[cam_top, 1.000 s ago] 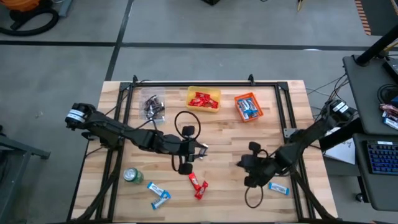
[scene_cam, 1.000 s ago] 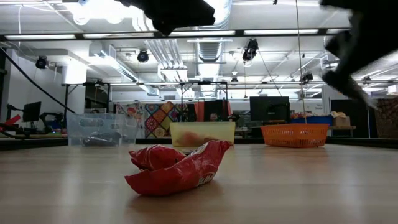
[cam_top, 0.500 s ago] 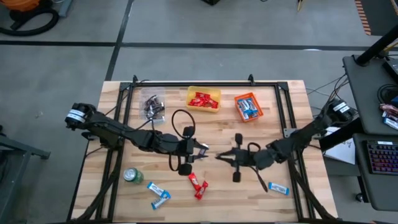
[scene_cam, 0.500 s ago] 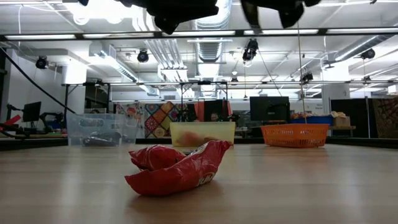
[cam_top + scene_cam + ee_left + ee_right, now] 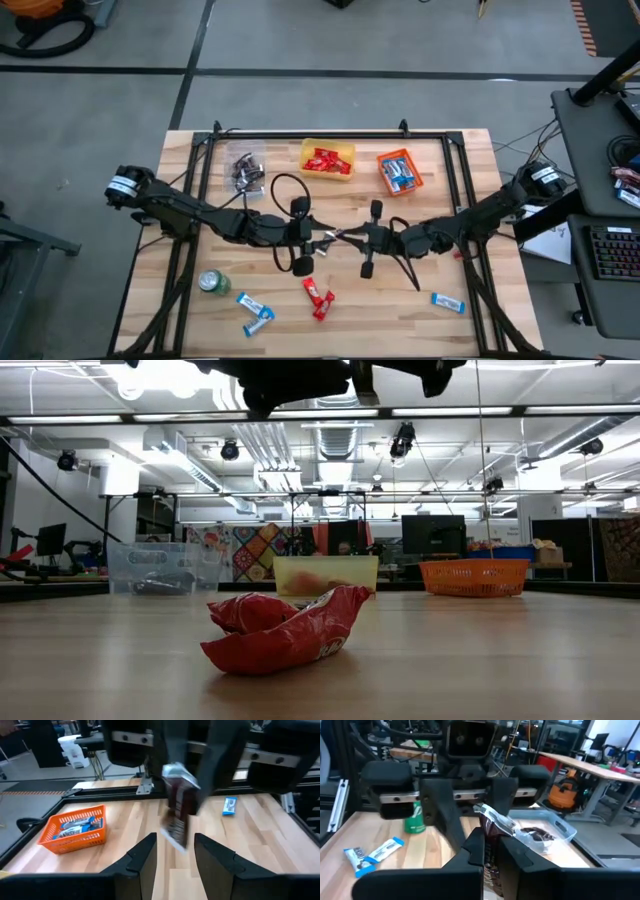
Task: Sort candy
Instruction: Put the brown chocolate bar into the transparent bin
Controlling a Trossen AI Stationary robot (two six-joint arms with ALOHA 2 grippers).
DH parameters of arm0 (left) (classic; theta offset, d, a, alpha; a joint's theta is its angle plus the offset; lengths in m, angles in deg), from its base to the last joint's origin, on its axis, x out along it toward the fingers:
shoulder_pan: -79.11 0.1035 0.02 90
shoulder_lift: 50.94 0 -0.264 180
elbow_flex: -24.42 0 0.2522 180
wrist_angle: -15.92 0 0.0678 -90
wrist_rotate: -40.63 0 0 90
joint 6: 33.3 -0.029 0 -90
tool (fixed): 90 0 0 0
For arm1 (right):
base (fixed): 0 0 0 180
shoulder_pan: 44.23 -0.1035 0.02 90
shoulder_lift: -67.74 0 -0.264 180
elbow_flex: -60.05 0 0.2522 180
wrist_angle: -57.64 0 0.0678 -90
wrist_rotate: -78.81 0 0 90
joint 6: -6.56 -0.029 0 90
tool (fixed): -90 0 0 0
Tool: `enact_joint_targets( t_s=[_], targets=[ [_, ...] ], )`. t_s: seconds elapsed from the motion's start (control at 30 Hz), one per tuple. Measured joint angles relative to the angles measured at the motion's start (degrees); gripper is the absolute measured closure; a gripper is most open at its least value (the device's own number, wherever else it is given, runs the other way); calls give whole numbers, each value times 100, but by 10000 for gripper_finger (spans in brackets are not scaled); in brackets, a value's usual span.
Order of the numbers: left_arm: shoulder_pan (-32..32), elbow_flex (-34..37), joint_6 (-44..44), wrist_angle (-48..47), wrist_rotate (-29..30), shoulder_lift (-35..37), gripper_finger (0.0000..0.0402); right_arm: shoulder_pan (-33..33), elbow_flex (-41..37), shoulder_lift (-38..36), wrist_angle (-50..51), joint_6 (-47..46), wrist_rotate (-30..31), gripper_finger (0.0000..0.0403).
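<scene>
A dark brown candy bar with silver ends (image 5: 335,237) hangs in the air over the table's middle. My right gripper (image 5: 348,237) is shut on it and reaches in level from the right. My left gripper (image 5: 322,238) faces it from the left, open. In the left wrist view its two fingers (image 5: 145,855) stand on either side of the bar's free end (image 5: 174,837) without touching it. Loose red candy (image 5: 318,297) and blue-and-white candy (image 5: 255,311) lie flat on the table near the front edge. My right gripper pinches the brown bar between its two fingers (image 5: 472,847), on the end nearest the wrist (image 5: 491,847). The fingers come level from the table's right and lie along the bar. The bar sticks out past the fingertips toward my left gripper, its silver free end (image 5: 492,815) clear of the table.
Along the far side stand a clear bin of brown-silver candy (image 5: 247,172), a yellow bin of red candy (image 5: 328,160) and an orange basket of blue candy (image 5: 400,172). A green can (image 5: 213,283) stands at the front left. One blue candy (image 5: 447,302) lies at the front right.
My right gripper has risen from low over the front right of the table and swung toward the left, up to my left gripper. It has tipped from pointing down to level and stayed shut on the bar. My left gripper has kept its place.
</scene>
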Motion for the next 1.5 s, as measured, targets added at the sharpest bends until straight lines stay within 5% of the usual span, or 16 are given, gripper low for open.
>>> enact_joint_targets(
  t_s=[0.77,1.07,1.5],
  targets=[
    [50,4,-103,1086,3,-769,294,22,54,359,-313,130,2,386],
    [50,2,-76,960,3,-761,391,28,54,483,-682,25,11,324],
    [302,0,684,-820,76,-190,399,30,54,483,-607,-259,853,231]
  ],
)
